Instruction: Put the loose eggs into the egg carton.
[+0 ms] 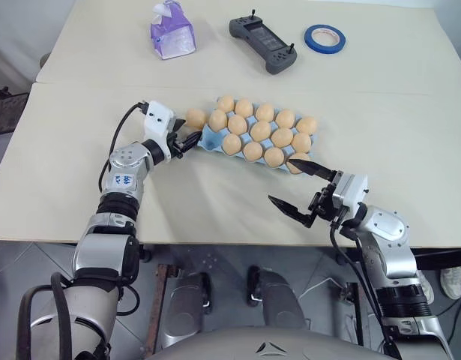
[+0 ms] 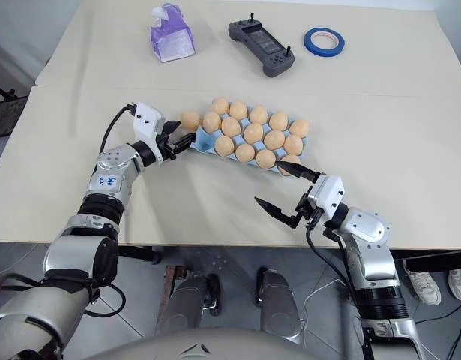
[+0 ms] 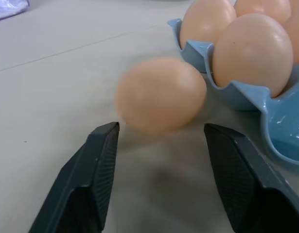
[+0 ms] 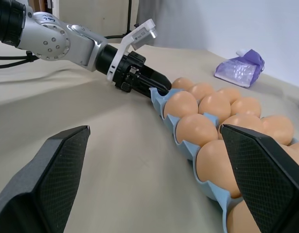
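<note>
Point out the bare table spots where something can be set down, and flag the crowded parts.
Free: the table strip between the egg carton and the near edge, and the stretch between the carton and the tissue pack. Crowded: the carton's left end, with the loose egg and left hand.

Loose egg (image 3: 160, 94) (blurred) beside egg carton (image 3: 280, 119)

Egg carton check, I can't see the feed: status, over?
Left gripper open just short of the loose egg on the table, beside the egg carton. Right gripper open, empty, near the carton's other end. Nothing in the way.
</note>
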